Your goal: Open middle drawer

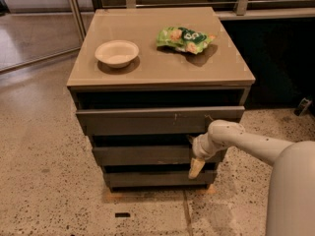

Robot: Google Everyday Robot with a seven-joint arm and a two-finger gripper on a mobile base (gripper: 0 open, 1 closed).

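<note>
— What do we see on top of the cabinet [162,70]?
— We see a white bowl [116,53] on the left. A green bag [184,38] lies on the right, well apart from it.
— What does the cabinet stand on?
— A speckled floor [44,181]. A small dark thing [122,214] lies on it, near the front.
— Where is the gripper [196,167]?
— We see it low at the cabinet's front, on the right.
</note>
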